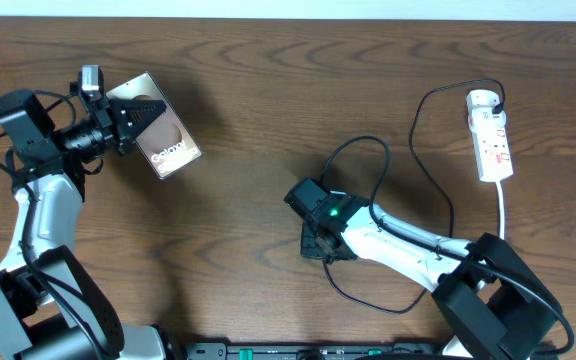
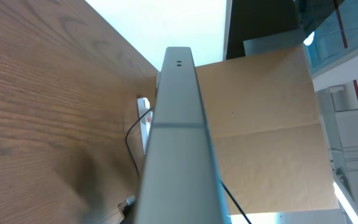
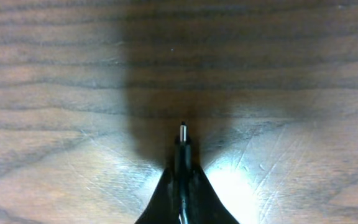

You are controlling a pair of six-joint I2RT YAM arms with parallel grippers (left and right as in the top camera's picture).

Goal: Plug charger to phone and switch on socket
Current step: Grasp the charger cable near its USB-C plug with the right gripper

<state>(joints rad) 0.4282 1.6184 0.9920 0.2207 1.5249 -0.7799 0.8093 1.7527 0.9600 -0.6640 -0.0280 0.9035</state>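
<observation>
Two tools, both closed. My left tool [image 1: 133, 115] grips the phone [image 1: 165, 133] by one long side at the far left of the desk [image 1: 268, 70]. The phone is a flat slab, its glossy brownish face turned up, with white lettering near the free end. From the left wrist I see only its thin, smooth grey edge running up the middle, with two tiny holes near the top.

My right tool [image 3: 182, 183] is pinched on the charger [image 3: 183, 151] just behind its connector. The small metal tip pokes out ahead of the black fingertips, over dark grained wood. The thin black cable loops across the desk to a plug seated in the far end of the socket [image 1: 492, 140]. The socket is a long white strip with red marks, lying well to the right.
</observation>
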